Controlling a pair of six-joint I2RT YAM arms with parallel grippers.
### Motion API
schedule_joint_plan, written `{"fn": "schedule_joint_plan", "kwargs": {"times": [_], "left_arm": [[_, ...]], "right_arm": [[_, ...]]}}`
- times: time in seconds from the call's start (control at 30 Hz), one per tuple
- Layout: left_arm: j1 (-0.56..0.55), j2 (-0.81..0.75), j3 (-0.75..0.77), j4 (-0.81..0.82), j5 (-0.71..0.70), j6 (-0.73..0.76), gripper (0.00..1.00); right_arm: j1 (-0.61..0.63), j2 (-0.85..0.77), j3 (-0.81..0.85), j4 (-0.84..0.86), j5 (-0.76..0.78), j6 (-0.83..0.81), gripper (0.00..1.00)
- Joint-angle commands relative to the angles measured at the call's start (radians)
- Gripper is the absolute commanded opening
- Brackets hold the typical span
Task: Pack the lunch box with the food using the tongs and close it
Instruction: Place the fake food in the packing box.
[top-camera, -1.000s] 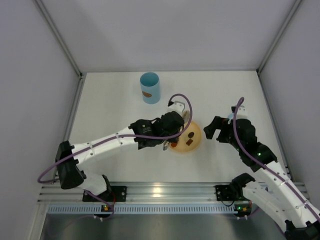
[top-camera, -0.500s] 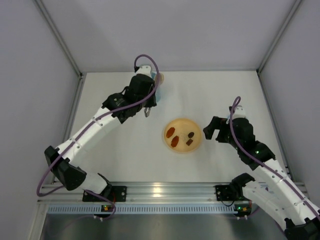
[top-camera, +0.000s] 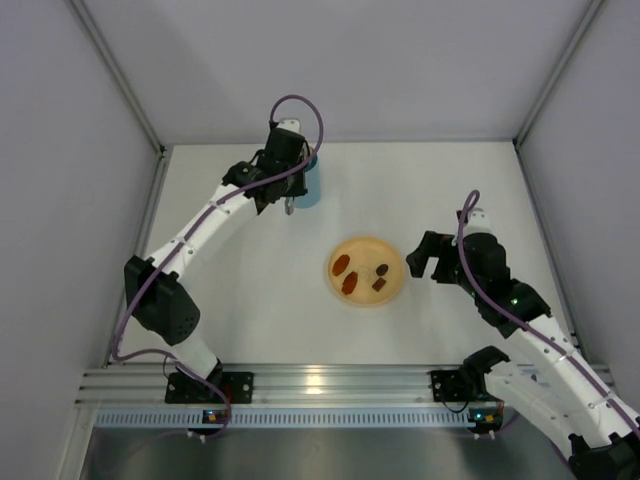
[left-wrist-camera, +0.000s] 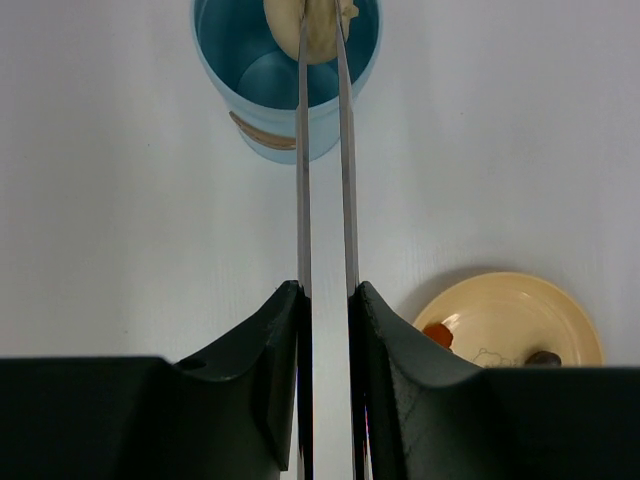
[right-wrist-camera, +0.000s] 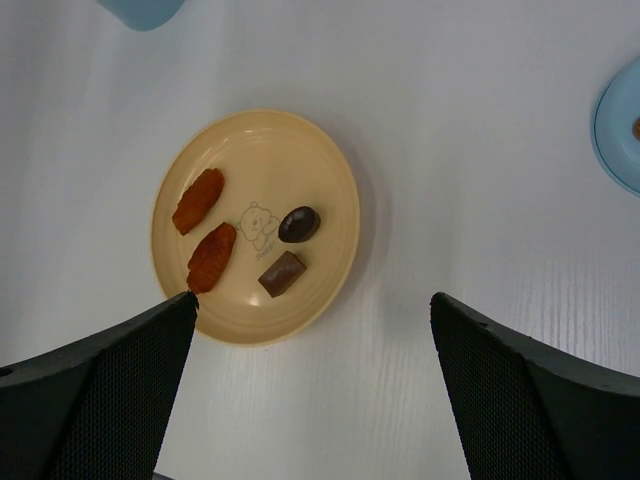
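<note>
left gripper (left-wrist-camera: 325, 300) squeezes the tongs (left-wrist-camera: 303, 180), tips pinching a cream piece (left-wrist-camera: 320, 30) right over the lunch box (left-wrist-camera: 260, 130); 4 pieces (right-wrist-camera: 212, 257) sit on the plate (right-wrist-camera: 325, 170).

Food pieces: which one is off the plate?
The cream-coloured piece, pinched in the tongs over the open lunch box. Two reddish-brown ovals and two dark brown pieces lie on the yellow plate.

Beyond the left claw (left-wrist-camera: 325, 297), the tips of the tongs (left-wrist-camera: 303, 150) and the cream piece (left-wrist-camera: 320, 35) run off the top edge; one finger hides part of the plate (left-wrist-camera: 520, 310).
</note>
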Motion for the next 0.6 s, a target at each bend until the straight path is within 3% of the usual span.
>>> {"fn": "schedule_joint_plan", "kwargs": {"times": [0.0,0.17,0.37,0.57], "left_arm": [[0.022,0.011,0.04,0.061,0.023,0.038,0.26],[0.033,0.02,0.03,0.066,0.03,0.038,0.27],[0.034,0.003,0.03,0.063,0.04,0.043,0.41],[0.033,-0.007,0.041,0.055,0.041,0.05,0.46]], "right_arm": [[0.017,-0.001,0.046,-0.02,0.005,-0.017,0.98],[0.017,-0.007,0.046,-0.029,0.01,-0.02,0.98],[0.017,-0.01,0.049,-0.032,0.008,-0.018,0.98],[0.017,-0.012,0.053,-0.037,0.008,-0.018,0.98]]}}
